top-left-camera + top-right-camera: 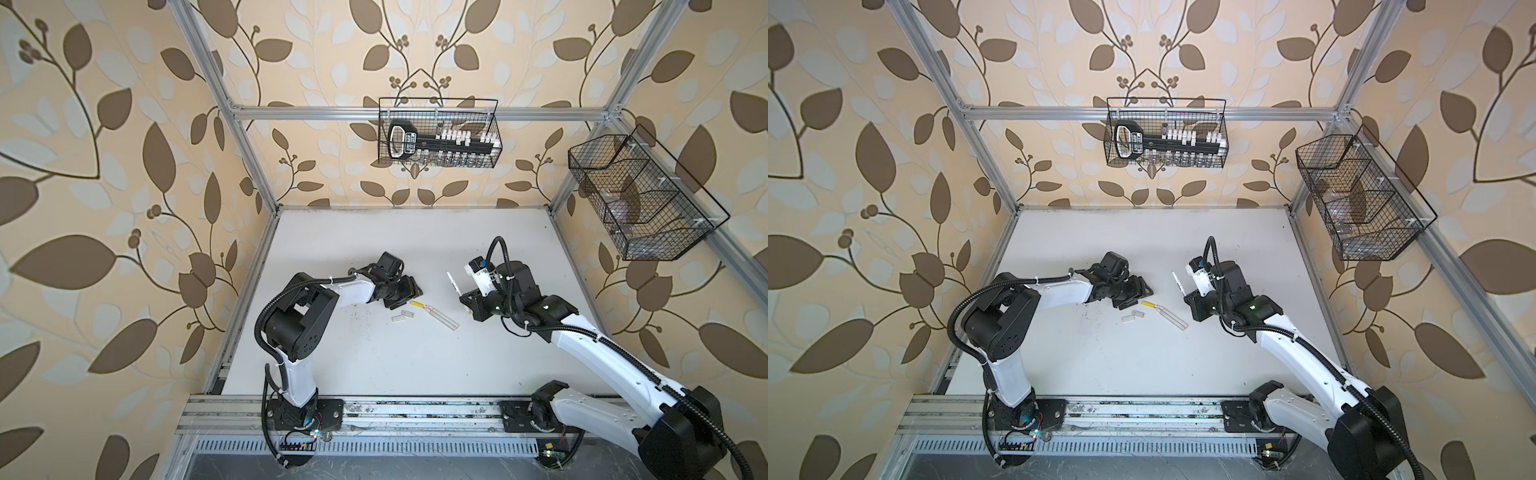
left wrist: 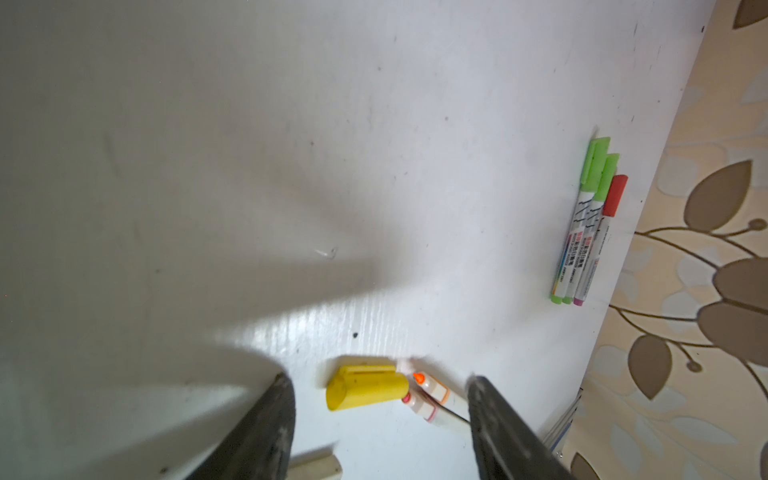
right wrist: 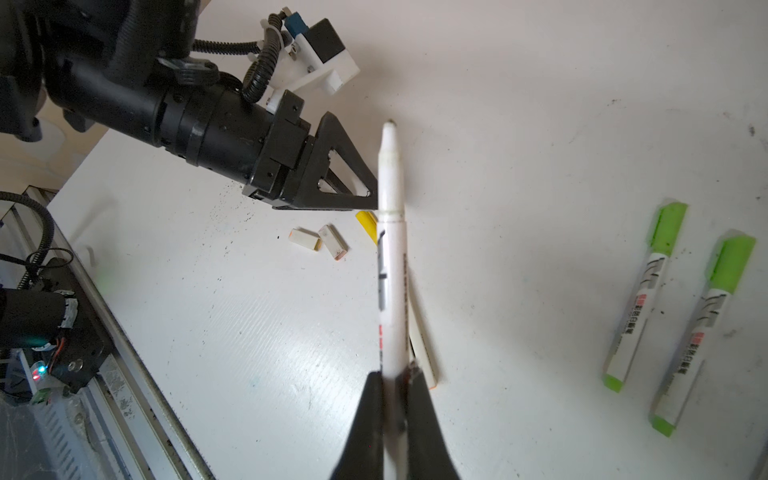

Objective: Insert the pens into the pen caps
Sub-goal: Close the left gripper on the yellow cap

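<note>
While the right end effector (image 3: 392, 378) is clamping it, held pen (image 3: 390, 249): white barrel, dark print, red marks, tapered bare nib. It is riding clear above the desk (image 1: 374, 249), with the nib tilting toward the back wall in both top views.
Right end effector grip: jaws pressing tight on the rear part of the barrel, nothing else between them.
Right arm pose: reaching in from the front rail, elbow bending, wrist hanging over mid-desk, right of centre.
Yellow cap (image 2: 365, 388): stubby, clip ridge running along its side, lying flat mid-desk, one end right at the tips of the uncapped pens.
Uncapped pens (image 2: 432, 390): two translucent barrels lying side by side, one showing an orange tip, one pink.
Whitish caps (image 3: 305, 240): two short tubes lying near each other, close to the yellow cap.
Capped pens (image 2: 579, 224): three lying together near the desk edge, two wearing green caps, one red.
Left end effector (image 2: 379, 380): jaws standing apart, hovering low, straddling the yellow cap and the pen tips. Contact with either is not discernible.
Left arm pose: stretching low across the desk, wrist pitching down, fingers pointing toward the right arm.
</note>
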`<state>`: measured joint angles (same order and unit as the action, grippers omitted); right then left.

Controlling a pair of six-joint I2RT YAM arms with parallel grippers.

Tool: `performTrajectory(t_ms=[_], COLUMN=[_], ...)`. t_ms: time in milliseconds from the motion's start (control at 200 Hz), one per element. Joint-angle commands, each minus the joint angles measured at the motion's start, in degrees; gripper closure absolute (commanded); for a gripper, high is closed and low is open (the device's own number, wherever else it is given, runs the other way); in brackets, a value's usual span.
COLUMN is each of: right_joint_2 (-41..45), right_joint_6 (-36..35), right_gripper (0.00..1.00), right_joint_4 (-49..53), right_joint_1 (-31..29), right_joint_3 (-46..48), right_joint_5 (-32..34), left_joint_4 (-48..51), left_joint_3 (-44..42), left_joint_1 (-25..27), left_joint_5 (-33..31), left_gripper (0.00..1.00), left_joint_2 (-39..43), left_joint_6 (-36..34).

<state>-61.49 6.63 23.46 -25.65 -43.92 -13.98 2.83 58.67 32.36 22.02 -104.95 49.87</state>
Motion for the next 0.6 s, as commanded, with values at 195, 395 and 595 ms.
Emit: performTrajectory(t_ms=[195, 395, 595], right_joint_2=[0.7, 1.4, 1.8], right_joint_6=[0.1, 0.0, 0.1], right_gripper=[0.96, 0.96, 0.96], right_joint_4=[-0.2, 0.1, 0.3], right_joint_1=[-0.4, -0.4, -0.7], right_joint_3=[0.9, 0.9, 0.9], right_joint_5=[-0.7, -0.7, -0.6], left_joint_4=[-0.1, 1.6, 2.5], left_joint_3=[-1.4, -0.1, 2.8], left_joint_1=[2.0, 2.2, 2.3], left_joint_5=[0.7, -2.3, -2.9], left_gripper=[0.31, 0.40, 0.47], left_joint_2=[1.9, 0.9, -3.2], left_joint_6=[6.4, 7.9, 8.2])
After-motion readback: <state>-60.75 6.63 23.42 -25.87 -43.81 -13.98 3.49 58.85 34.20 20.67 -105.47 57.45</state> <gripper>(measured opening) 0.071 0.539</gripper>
